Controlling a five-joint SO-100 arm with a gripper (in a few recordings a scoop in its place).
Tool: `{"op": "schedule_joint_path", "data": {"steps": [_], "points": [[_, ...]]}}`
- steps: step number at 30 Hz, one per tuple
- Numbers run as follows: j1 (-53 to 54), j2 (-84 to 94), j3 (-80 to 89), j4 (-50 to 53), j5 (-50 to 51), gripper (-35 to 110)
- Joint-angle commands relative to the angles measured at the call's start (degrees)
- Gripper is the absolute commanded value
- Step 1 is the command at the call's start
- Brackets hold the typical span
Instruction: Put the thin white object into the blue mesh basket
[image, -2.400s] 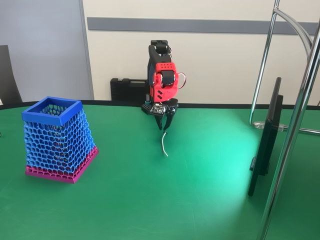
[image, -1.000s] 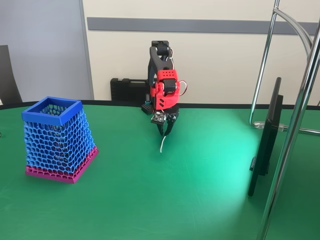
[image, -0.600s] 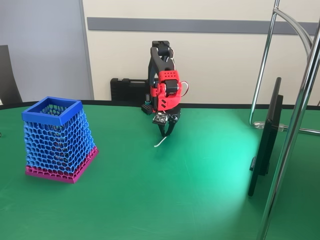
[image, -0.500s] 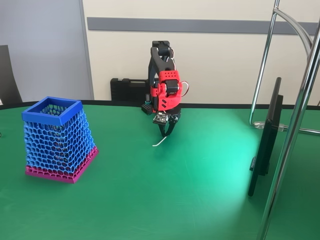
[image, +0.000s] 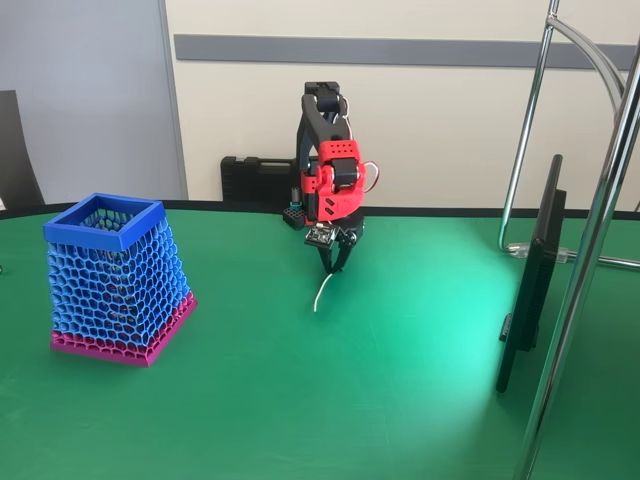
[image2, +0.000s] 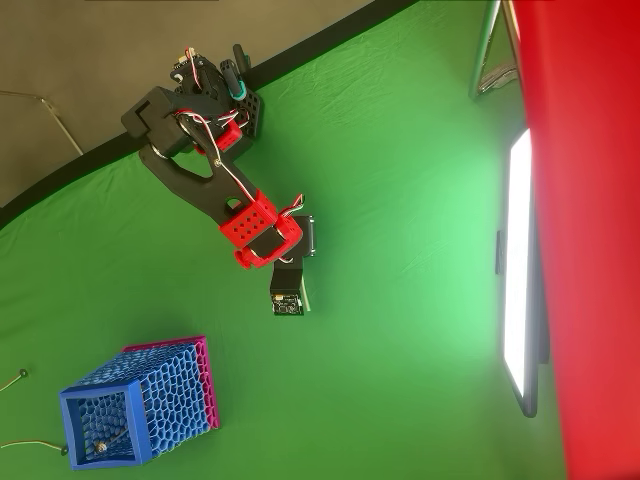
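Note:
The red and black arm stands at the back middle of the green table. Its gripper points down and is shut on the top of the thin white object. That strand hangs below the fingers, slanting down and left, its lower tip just above the table. The blue mesh basket with its pink base stands upright at the left, well apart from the gripper. In the overhead view the basket lies at the lower left and the gripper sits beside the wrist's small camera board, its fingers largely hidden.
A black case rests against the wall behind the arm. A dark monitor and chrome stand poles take up the right side. Thin wires lie on the table left of the basket. Open green table lies between arm and basket.
The gripper has come down a little with the strand in it. The strand swung out to the left and now hangs more steeply again.

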Motion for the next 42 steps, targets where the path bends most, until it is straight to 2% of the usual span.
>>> {"op": "schedule_joint_path", "data": {"steps": [1, 11, 17, 42], "points": [[-0.18, 1.67, -3.25, 0.53, 1.23, 1], [-1.41, 1.85, -7.12, 3.87, 3.25, 1], [-3.16, 5.36, -2.46, 3.96, 4.22, 17], [-1.05, 5.01, 1.76, 0.62, 3.52, 16]]}}
